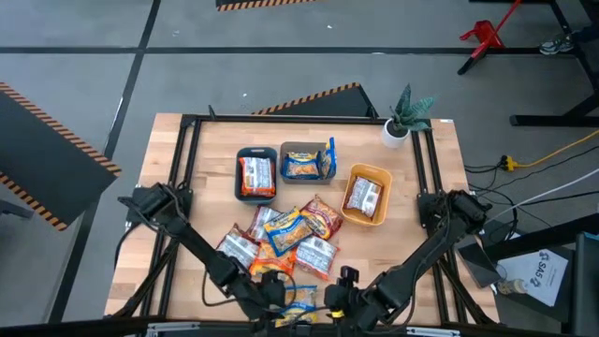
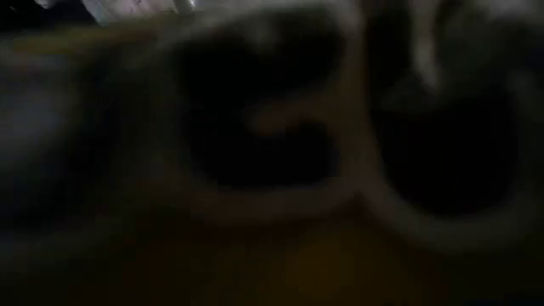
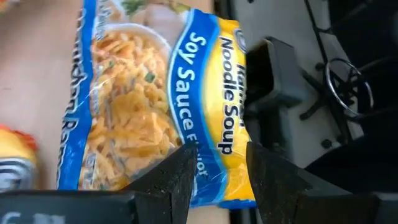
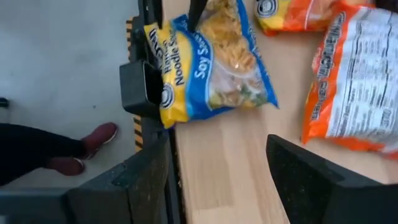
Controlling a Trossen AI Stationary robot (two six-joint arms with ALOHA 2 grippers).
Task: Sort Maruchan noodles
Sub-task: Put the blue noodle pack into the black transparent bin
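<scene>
My left gripper [image 3: 217, 177] has its fingers apart, straddling the edge of a yellow-and-blue soy sauce ramen packet [image 3: 155, 106]; my right gripper [image 4: 217, 180], spread wide, waits beside it.

Flat crinkly plastic noodle packet [image 3: 155, 106] between the left gripper's [image 3: 217, 171] dark fingers was yellow with blue bands; beside it, an orange-red crinkly packet [image 4: 357, 93] with white back print.

Low view wholly dark and blurred; in right wrist view, person [image 4: 43, 149] cut off at legs.

Crinkly Maruchan noodles [image 1: 285, 236] lie heaped mid-table, four packets already in trays [image 1: 281, 150].
</scene>
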